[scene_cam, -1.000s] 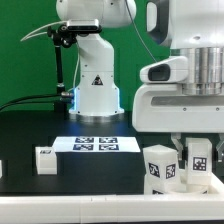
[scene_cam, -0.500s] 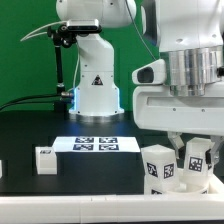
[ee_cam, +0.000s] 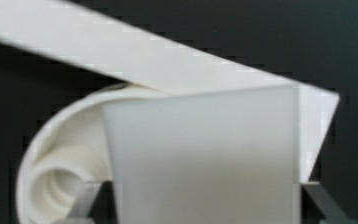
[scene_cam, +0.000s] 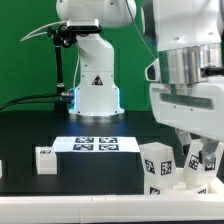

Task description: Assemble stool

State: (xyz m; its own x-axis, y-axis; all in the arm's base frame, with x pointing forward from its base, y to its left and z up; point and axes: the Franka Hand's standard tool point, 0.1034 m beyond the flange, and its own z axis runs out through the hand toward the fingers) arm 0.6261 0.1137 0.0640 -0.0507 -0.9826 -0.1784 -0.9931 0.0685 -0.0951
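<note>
My gripper point(scene_cam: 198, 158) is at the exterior view's lower right, shut on a white blocky stool leg point(scene_cam: 193, 160) with a black-and-white tag. In the wrist view this leg point(ee_cam: 202, 150) fills the space between my dark fingers point(ee_cam: 98, 203). The leg is held just over the round white seat disc point(scene_cam: 196, 184), whose curved rim point(ee_cam: 60, 165) shows beside the leg. A second tagged leg point(scene_cam: 157, 166) stands upright close beside the held one, toward the exterior view's left. A third small leg point(scene_cam: 45, 159) lies on the black table at the exterior view's left.
The marker board point(scene_cam: 95, 145) lies flat on the table in front of the robot base point(scene_cam: 95, 95). A long white rail point(ee_cam: 140, 60) crosses the wrist view behind the seat. The table's front edge runs close below the seat.
My wrist has turned, turning the held leg with it over the seat. The second leg has turned and shifted slightly; the third leg has not moved.
</note>
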